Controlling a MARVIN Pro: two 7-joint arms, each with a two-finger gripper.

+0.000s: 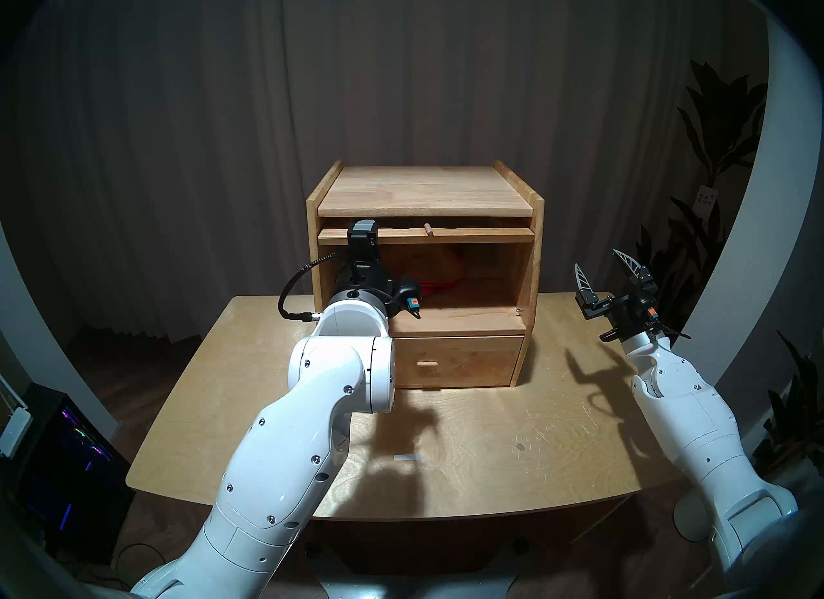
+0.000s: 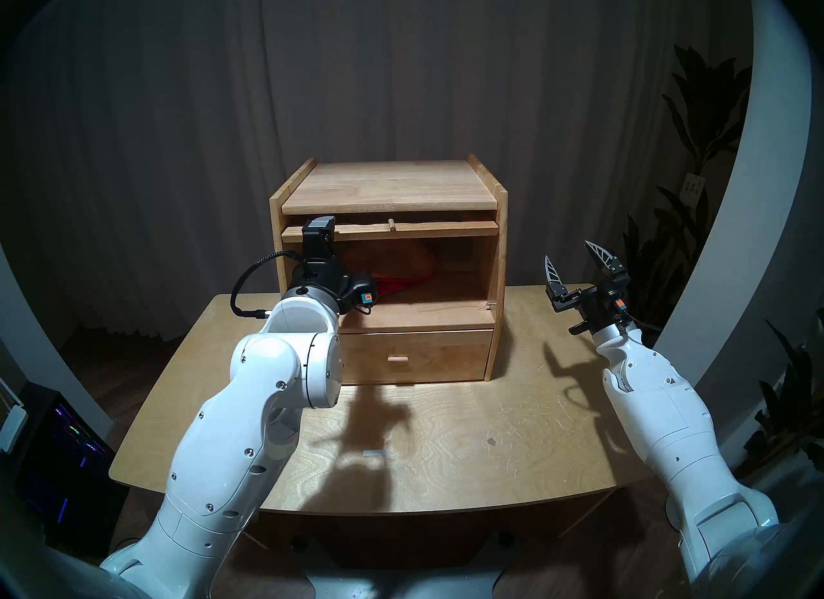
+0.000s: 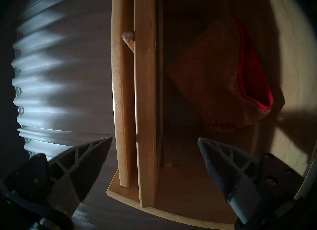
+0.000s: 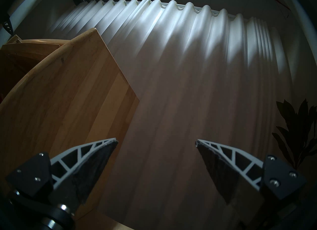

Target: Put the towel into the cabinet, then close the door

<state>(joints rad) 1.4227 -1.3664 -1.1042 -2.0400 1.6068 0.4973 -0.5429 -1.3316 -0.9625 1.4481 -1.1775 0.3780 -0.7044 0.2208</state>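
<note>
The light-wood cabinet (image 1: 426, 192) stands at the back of the table. Its door (image 1: 481, 235) is swung up and lies flat under the top, edge-on, with its peg knob (image 1: 428, 229) pointing forward. The towel (image 1: 446, 270) lies crumpled inside the open compartment, orange-tan with red edges. In the left wrist view the towel (image 3: 214, 78) is ahead, beside the door edge (image 3: 145, 104). My left gripper (image 3: 155, 138) is open and empty at the compartment's left mouth; its fingers are hidden in the head views. My right gripper (image 1: 608, 272) is open and empty, raised right of the cabinet.
The bottom drawer (image 1: 459, 361) is shut. A small white strip (image 1: 406, 457) lies on the wooden table (image 1: 512, 451). A dark plant (image 1: 713, 138) stands at the right, a computer case (image 1: 67, 451) on the floor at the left, and a curtain behind.
</note>
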